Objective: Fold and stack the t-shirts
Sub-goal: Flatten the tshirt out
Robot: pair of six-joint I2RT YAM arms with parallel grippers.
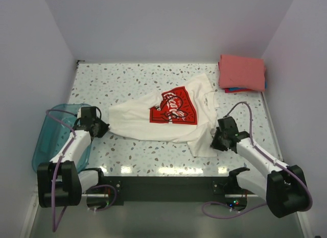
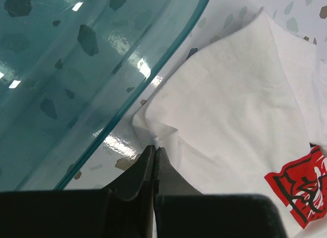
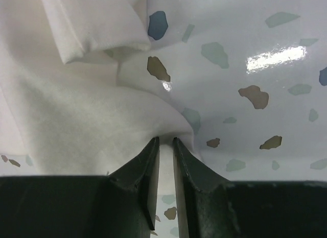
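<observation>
Flattening step: cream t-shirt (image 1: 138, 118) rumpled mid-worktop (image 1: 102, 79). Left hand (image 2: 154, 159) pinches its left edge, right hand (image 3: 165, 146) closing on near-right edge. Next, likely: pull apart, taut. Coral t-shirt (image 1: 241, 72) folded, far-right corner.

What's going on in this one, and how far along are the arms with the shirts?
Both arms are working the cream-white t-shirt, which lies rumpled and print up in the middle of the table. The left pincer is shut on its edge beside the teal tub. The right pincer is closing on a bunched edge on the near right side. A folded coral-red t-shirt sits in the far right corner. The white one is not yet folded.
</observation>
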